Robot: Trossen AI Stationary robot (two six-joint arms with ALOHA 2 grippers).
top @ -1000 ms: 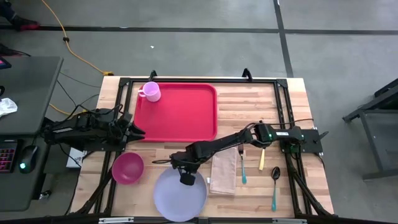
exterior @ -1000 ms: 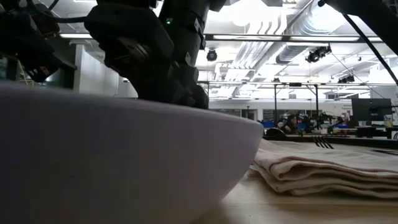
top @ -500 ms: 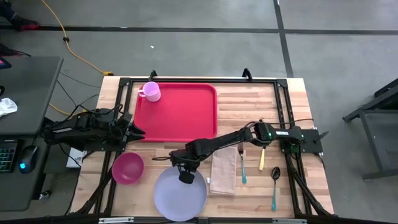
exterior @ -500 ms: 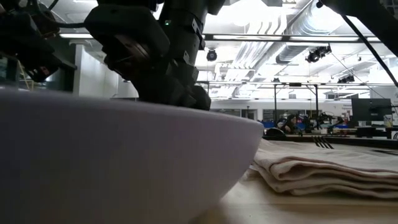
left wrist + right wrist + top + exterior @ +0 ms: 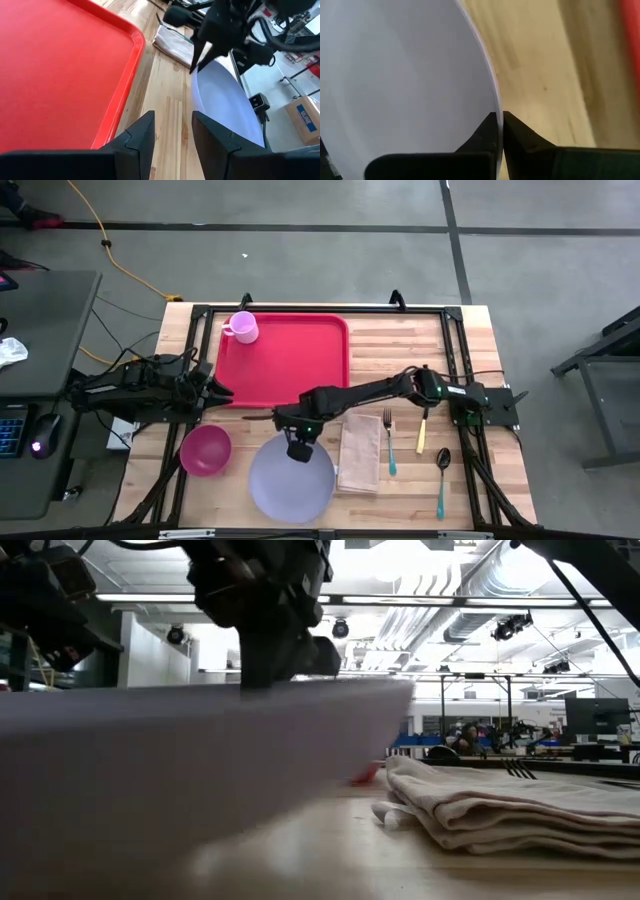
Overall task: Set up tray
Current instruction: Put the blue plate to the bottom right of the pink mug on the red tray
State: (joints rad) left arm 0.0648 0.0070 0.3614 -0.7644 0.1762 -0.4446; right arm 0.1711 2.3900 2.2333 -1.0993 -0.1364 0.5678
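Observation:
The round lavender plate (image 5: pixel 290 480) is at the table's near middle, just before the red tray (image 5: pixel 285 360). My right gripper (image 5: pixel 298 450) is shut on the plate's far rim. In the low view the plate (image 5: pixel 200 750) shows raised, with table showing under its right part. My left gripper (image 5: pixel 215 390) waits open at the tray's left edge, holding nothing. In the left wrist view its fingers point past the tray's (image 5: pixel 60 65) corner toward the plate (image 5: pixel 225 100). My right gripper pinches the plate's far rim (image 5: pixel 495 107) between its two fingers, one finger on the upper face and one underneath. The fingers come steeply from above, slanting from the far side. The plate tilts with that rim raised; whether its near edge rests on the table I cannot tell.
A pink mug (image 5: pixel 242 327) stands in the tray's far left corner. A magenta bowl (image 5: pixel 205 450) sits left of the plate. To its right lie a folded beige napkin (image 5: pixel 360 452), a fork (image 5: pixel 388 445), a knife (image 5: pixel 421 435) and a spoon (image 5: pixel 441 475).
My right gripper has risen and gone a little toward the far edge and the tray, still shut on the plate's rim. The plate has come up with it, far rim first, and shifted toward the tray.

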